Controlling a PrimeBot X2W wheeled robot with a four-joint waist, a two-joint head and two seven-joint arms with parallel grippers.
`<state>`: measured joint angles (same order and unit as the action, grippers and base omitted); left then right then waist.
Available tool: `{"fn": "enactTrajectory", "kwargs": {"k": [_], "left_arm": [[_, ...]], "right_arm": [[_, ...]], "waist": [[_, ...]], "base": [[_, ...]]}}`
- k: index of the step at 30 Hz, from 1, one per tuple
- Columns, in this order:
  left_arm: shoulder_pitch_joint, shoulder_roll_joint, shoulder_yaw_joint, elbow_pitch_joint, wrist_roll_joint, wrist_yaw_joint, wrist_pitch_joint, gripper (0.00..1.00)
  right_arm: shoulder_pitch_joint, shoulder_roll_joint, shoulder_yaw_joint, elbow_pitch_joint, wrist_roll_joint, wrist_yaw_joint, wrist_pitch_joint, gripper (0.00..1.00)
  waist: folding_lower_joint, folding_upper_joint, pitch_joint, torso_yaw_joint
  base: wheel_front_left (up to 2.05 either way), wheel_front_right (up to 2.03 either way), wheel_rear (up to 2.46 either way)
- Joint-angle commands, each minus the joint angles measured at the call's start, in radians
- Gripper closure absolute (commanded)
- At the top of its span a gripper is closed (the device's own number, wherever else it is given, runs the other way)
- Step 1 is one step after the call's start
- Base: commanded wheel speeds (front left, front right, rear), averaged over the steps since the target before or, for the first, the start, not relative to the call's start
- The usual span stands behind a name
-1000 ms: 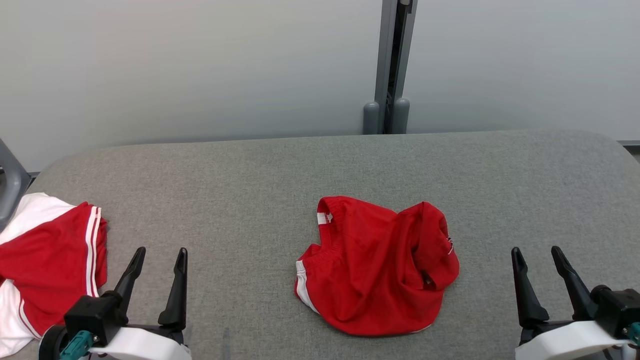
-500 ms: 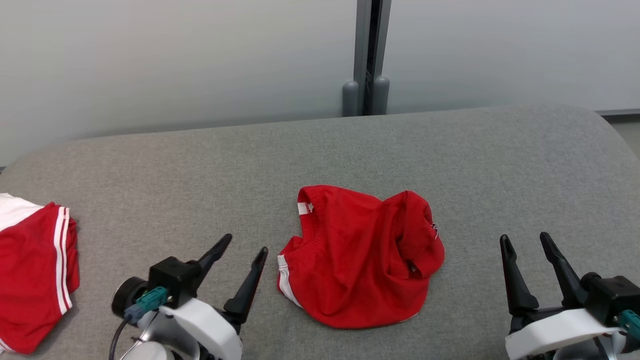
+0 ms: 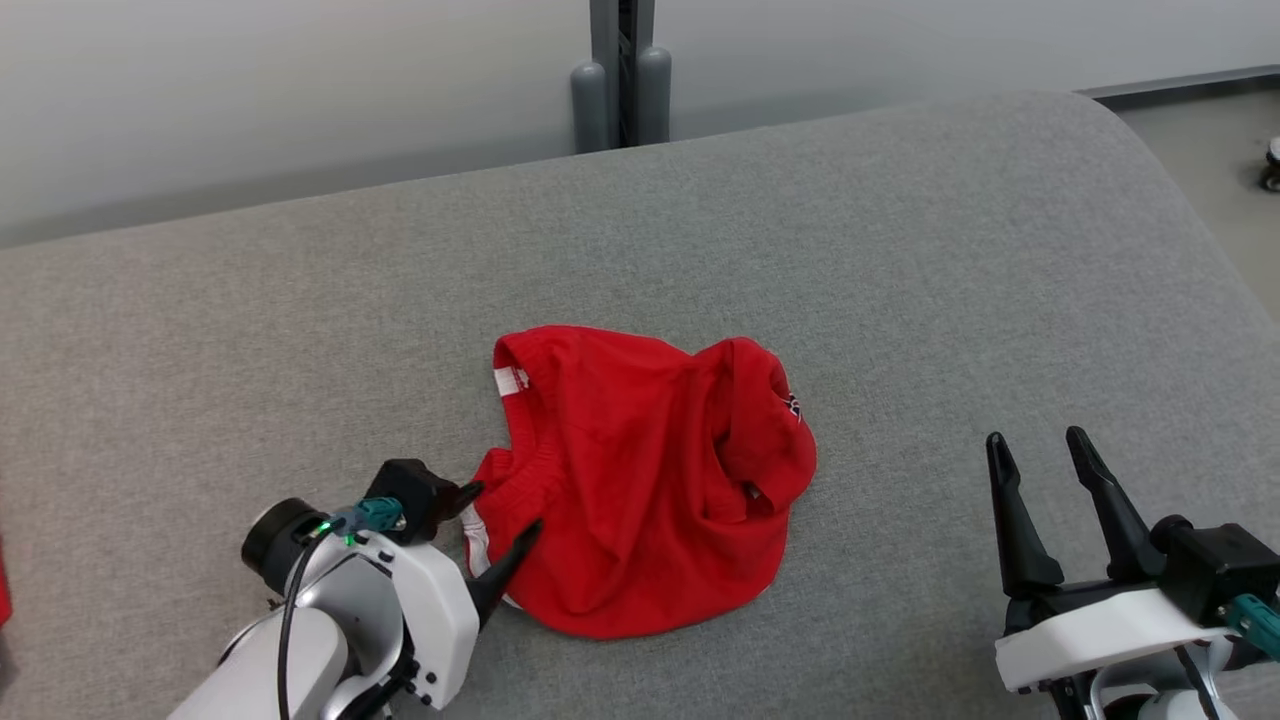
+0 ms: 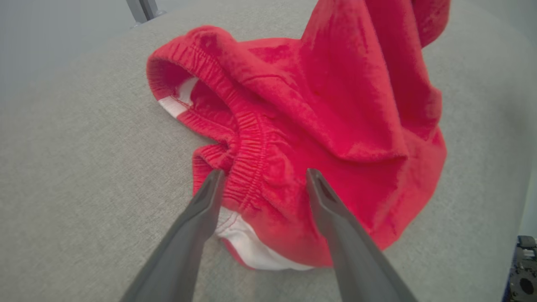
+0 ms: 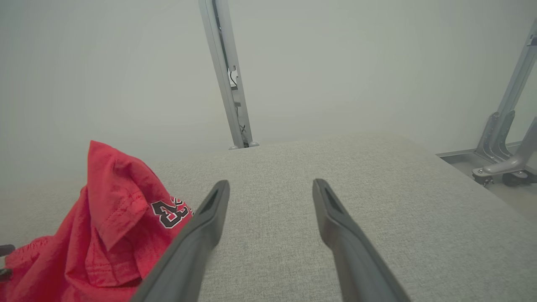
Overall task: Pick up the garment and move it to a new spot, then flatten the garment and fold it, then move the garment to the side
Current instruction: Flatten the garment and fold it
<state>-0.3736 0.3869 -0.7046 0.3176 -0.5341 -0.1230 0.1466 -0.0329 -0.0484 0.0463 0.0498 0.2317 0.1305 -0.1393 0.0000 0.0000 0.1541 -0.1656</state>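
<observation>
The garment [image 3: 650, 470] is a crumpled red piece with white trim, heaped mid-table. My left gripper [image 3: 497, 515] is at its near-left edge, open. In the left wrist view the gripper [image 4: 264, 173] straddles the garment's [image 4: 335, 105] elastic waistband, one finger [image 4: 197, 218] at the white trim, the other resting on red cloth. My right gripper [image 3: 1035, 440] stands open and empty at the lower right, well clear of the cloth. Its wrist view shows the gripper [image 5: 270, 182] over bare padding, with the garment [image 5: 113, 218] and a dark printed number off to the left.
The grey padded table [image 3: 900, 250] rounds off at its right end, with floor [image 3: 1200, 130] beyond. A grey post [image 3: 620, 60] stands against the pale wall behind. A sliver of another red cloth [image 3: 3, 590] shows at the left border. Metal frame legs [image 5: 503, 126] stand at the right.
The head camera has turned, shifting the whole picture left. My left gripper has moved right to the garment's edge and now straddles the waistband. The right gripper has moved only a little.
</observation>
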Motion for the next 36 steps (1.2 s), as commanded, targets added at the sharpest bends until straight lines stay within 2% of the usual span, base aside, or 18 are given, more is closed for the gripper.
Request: {"fn": "enactTrajectory", "kwargs": {"k": [1,6,7,8,9,16,22,23,25,30,33,36], "left_arm": [[-0.026,0.011,-0.006,0.013,-0.008,-0.004,0.004,0.0],[-0.072,0.036,-0.065,0.048,-0.023,-0.008,0.033,0.0],[-0.078,0.037,-0.079,0.041,-0.032,-0.008,0.034,0.24],[-0.085,0.044,-0.094,0.033,-0.035,-0.009,0.031,0.75],[-0.09,0.052,-0.104,0.027,-0.046,-0.009,0.03,1.0],[-0.076,0.112,-0.152,-0.117,-0.118,-0.008,0.057,1.0],[-0.028,0.165,-0.137,-0.332,-0.185,0.002,0.086,1.0],[-0.028,0.165,-0.137,-0.332,-0.185,0.002,0.086,1.0],[-0.002,0.182,-0.121,-0.441,-0.215,0.021,0.086,1.0],[0.028,0.192,-0.072,-0.593,-0.273,0.058,0.072,1.0],[0.034,0.199,-0.027,-0.627,-0.303,0.088,0.056,1.0],[0.031,0.195,0.021,-0.604,-0.329,0.12,0.033,1.0]], "right_arm": [[-0.012,-0.005,0.002,0.007,0.007,0.0,-0.01,0.0],[-0.024,-0.005,0.006,0.023,0.011,0.001,-0.026,0.0],[-0.025,-0.005,0.007,0.027,0.013,0.001,-0.029,0.0],[-0.028,-0.005,0.006,0.031,0.014,0.001,-0.031,0.0],[-0.031,-0.005,0.005,0.034,0.015,0.001,-0.033,0.0],[-0.031,-0.005,-0.015,0.045,0.017,0.001,-0.045,0.0],[-0.026,-0.005,-0.033,0.038,0.016,0.001,-0.044,0.0],[-0.026,-0.005,-0.033,0.038,0.016,0.001,-0.044,0.0],[-0.03,-0.005,-0.04,0.033,0.012,0.001,-0.039,0.0],[-0.043,-0.005,-0.041,0.023,0.017,0.001,-0.035,0.0],[-0.052,-0.005,-0.036,0.021,0.023,0.001,-0.035,0.0],[-0.06,-0.005,-0.033,0.019,0.034,0.001,-0.039,0.0]], "waist": [[0.0,0.0,0.021,-0.021],[0.0,0.0,0.036,-0.032],[0.0,0.0,0.036,-0.033],[0.0,0.0,0.037,-0.033],[0.0,0.0,0.038,-0.033],[0.0,0.0,0.025,-0.008],[0.0,0.0,0.015,0.04],[0.0,0.0,0.015,0.04],[0.0,0.0,0.012,0.064],[0.0,0.0,0.014,0.083],[0.0,0.0,0.018,0.081],[0.0,0.0,0.029,0.07]], "base": [[0.0,0.0,0.0],[0.0,0.0,0.0],[0.0,0.0,0.0],[0.0,0.0,0.0],[0.0,0.0,0.0],[0.0,0.0,0.0],[0.0,0.0,0.0],[0.0,0.0,0.0],[0.0,0.0,0.0],[0.0,0.0,0.0],[0.0,0.0,0.0],[0.0,0.0,0.0]]}}
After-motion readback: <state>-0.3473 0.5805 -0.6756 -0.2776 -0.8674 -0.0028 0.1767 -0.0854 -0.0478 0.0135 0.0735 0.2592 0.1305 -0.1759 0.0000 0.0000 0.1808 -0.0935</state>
